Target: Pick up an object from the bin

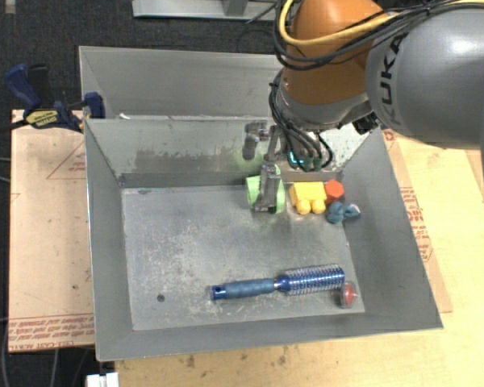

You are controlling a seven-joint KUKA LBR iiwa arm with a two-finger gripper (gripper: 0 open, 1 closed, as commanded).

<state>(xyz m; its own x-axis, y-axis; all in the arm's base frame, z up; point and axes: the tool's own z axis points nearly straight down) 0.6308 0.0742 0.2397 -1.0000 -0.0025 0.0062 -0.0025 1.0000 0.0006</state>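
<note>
In the camera view the gripper [267, 196] stands low at the upper middle of the bin [177, 240], right on a small green block [252, 189] that lies by the back wall. The step in hand seems to be the grasp of this block. If the gripper is open or closed on it, I cannot tell, because its metal covers the middle of the block. Just to the right lie a yellow block [306, 193], an orange piece [333, 189] and a blue piece [341, 213], so the next move needs a straight lift without touching them. A blue brush [278, 284] lies well apart, at the lower edge.
</note>
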